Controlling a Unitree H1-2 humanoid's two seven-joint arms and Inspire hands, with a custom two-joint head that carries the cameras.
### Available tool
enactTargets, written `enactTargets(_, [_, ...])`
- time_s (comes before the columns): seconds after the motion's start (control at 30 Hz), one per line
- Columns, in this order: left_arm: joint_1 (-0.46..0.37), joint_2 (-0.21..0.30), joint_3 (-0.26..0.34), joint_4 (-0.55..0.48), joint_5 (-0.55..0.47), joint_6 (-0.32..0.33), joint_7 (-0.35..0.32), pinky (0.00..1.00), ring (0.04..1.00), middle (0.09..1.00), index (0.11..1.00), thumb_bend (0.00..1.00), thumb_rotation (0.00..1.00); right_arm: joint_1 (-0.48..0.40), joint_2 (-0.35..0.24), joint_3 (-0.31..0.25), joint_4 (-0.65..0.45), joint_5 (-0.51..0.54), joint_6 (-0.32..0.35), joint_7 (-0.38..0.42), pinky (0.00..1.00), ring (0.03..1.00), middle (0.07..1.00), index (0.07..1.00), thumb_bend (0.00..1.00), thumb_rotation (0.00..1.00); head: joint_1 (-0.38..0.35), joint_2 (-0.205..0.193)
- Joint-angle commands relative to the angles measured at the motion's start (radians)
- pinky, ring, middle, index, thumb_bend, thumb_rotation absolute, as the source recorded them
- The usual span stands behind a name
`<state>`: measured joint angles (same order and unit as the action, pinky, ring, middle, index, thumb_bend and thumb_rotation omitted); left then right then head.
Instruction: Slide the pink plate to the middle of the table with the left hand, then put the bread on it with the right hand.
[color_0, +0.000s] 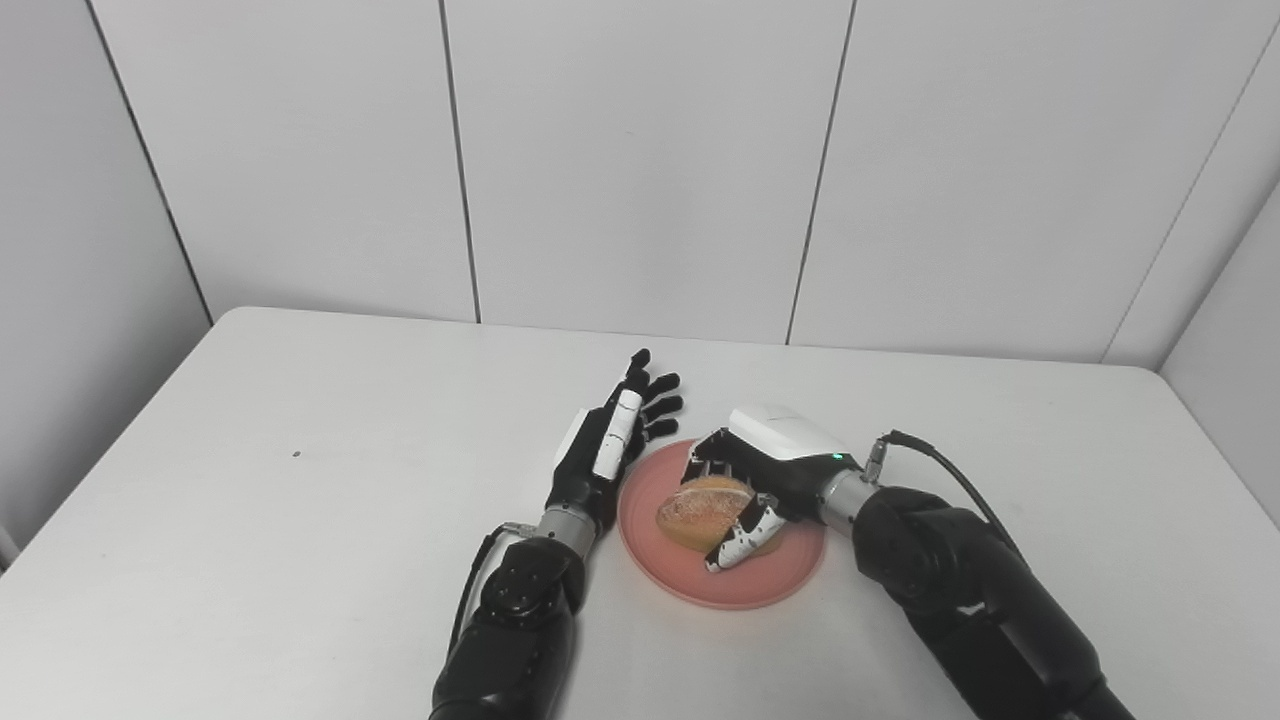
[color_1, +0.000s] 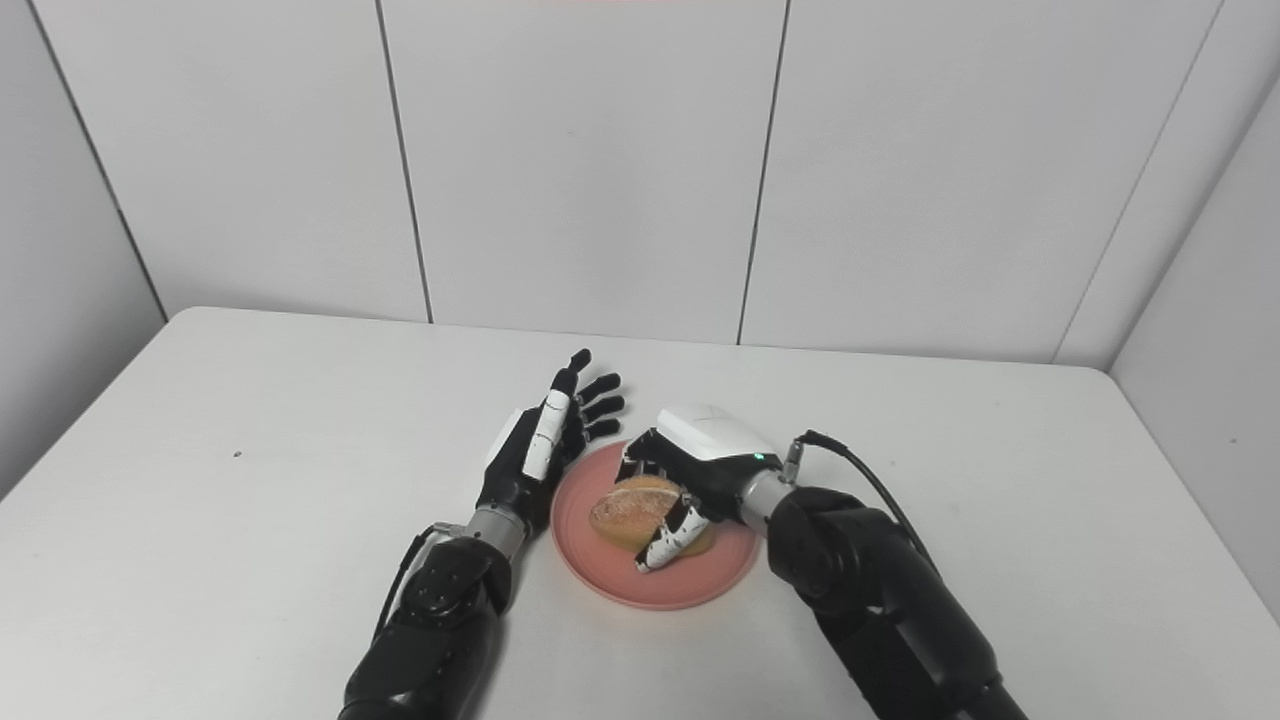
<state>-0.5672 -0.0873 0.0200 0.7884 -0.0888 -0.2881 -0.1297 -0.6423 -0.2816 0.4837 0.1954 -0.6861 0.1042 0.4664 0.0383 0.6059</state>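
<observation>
The right robot hand (color_0: 757, 478) is wrapped around the bread (color_0: 700, 510), its fingers curled over the far side of the loaf and its thumb (color_0: 738, 537) pressed against the near side, so the hand is clamped on it. The bread, a round golden-brown roll with a pale floury crust, sits low over the pink plate (color_0: 775, 580); whether its underside touches the plate cannot be told. The right arm (color_0: 960, 590), black with a cable looping from the wrist, comes in from the lower right.

The left robot hand (color_0: 607, 447) holds nothing. Its fingers are stretched out and spread apart, pointing away toward the back wall, with the palm turned toward the plate. It stands just beside the plate's left rim, very close to it, though contact is not clear. The left arm (color_0: 515, 620) enters from the bottom edge, left of the plate.

The plate lies flat on the white surface (color_0: 300, 560), roughly in the middle from left to right and nearer the front edge than the back. A tiny dark speck (color_0: 296, 454) marks the surface well apart to the left. Pale wall panels (color_0: 640, 150) rise behind the surface.
</observation>
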Motion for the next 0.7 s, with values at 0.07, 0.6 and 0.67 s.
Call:
enactTargets(0.07, [0.105,-0.020,-0.003,0.054,-0.014,0.011,-0.014,0.83,0.858,0.889,0.965,0.86,0.97,-0.052,0.005,-0.027,-0.035,0.009,0.006,-0.009,0.46,0.537,0.567,0.497,0.53,0.08,-0.001,0.000])
enactTargets(0.6, [0.105,-0.018,-0.004,0.054,-0.010,0.015,-0.019,0.85,0.879,0.894,0.972,0.86,0.97,-0.049,-0.007,-0.041,-0.080,-0.008,0.029,0.015,0.67,0.797,0.812,0.685,1.00,0.29,-0.007,0.001])
enactTargets(0.67, [0.107,-0.017,-0.005,0.049,-0.011,0.017,-0.021,0.85,0.878,0.895,0.971,0.86,0.97,-0.048,-0.009,-0.045,-0.089,-0.005,0.027,0.016,0.68,0.799,0.812,0.677,1.00,0.29,-0.010,0.002])
